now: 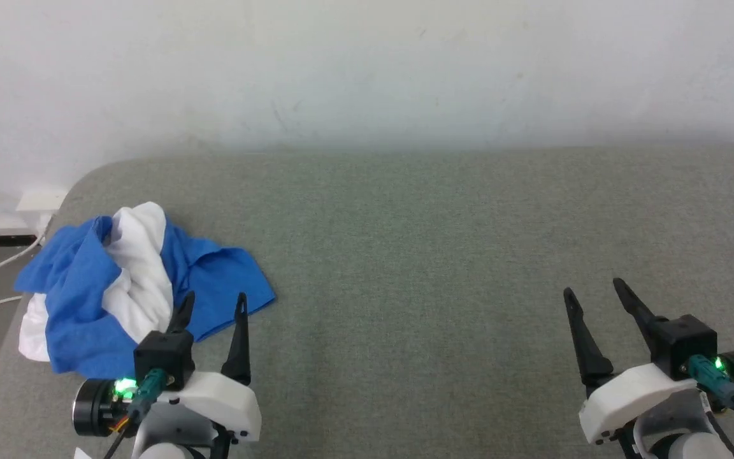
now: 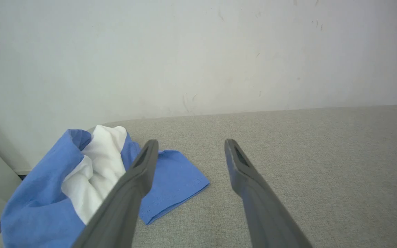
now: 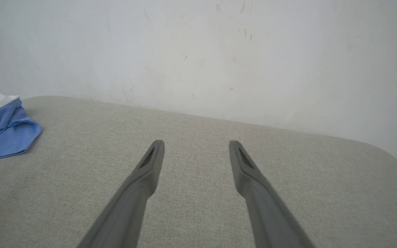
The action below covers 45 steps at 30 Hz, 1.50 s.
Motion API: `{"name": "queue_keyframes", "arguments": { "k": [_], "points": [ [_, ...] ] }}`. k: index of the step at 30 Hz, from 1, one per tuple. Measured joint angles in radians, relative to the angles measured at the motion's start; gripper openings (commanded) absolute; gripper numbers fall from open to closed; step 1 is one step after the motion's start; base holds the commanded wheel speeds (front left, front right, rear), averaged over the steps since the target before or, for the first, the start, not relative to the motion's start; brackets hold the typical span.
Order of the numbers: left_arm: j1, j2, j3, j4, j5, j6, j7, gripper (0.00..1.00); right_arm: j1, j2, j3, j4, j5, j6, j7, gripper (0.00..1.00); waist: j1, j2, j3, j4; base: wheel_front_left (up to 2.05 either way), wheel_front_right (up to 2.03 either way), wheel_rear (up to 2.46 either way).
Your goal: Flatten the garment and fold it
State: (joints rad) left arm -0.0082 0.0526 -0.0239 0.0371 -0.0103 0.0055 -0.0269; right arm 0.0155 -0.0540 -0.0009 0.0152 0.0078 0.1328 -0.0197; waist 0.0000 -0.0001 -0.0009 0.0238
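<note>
Spotted the garment heaped in a crumpled blue-and-white lump against the left edge of the grey padded surface, close to its far left corner, with one blue flap trailing out toward the middle. Caught the same heap low and left in the left wrist view, and off at the far left of the right wrist view.

Found the left gripper just at the near side of that lump, fingers spread wide and holding nothing. Could tell the left finger had not brushed the cloth but merely crossed in front of it. Found the right gripper well apart from the cloth, over bare padding toward the near right corner, likewise spread wide with nothing between the fingers.

Judged the task to be at its very start: nothing flattened, nothing folded, the first grasp not yet made. Reckoned the next move to call for a pinch on a loose hem or corner of the blue flap with the left fingers, then a second hold with the right to pull the shirt open across the bare middle.
</note>
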Motion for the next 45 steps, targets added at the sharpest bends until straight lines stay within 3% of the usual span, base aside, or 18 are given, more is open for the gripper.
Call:
{"name": "queue_keyframes", "arguments": {
  "k": [45],
  "points": [
    [-0.020,0.024,-0.022,0.072,-0.078,0.076,-0.090,1.00,-0.032,0.000,0.031,0.035,0.000,0.000,-0.046,1.00,0.0000,0.0000,0.008,0.239,0.00,0.00,0.00]
  ]
}}
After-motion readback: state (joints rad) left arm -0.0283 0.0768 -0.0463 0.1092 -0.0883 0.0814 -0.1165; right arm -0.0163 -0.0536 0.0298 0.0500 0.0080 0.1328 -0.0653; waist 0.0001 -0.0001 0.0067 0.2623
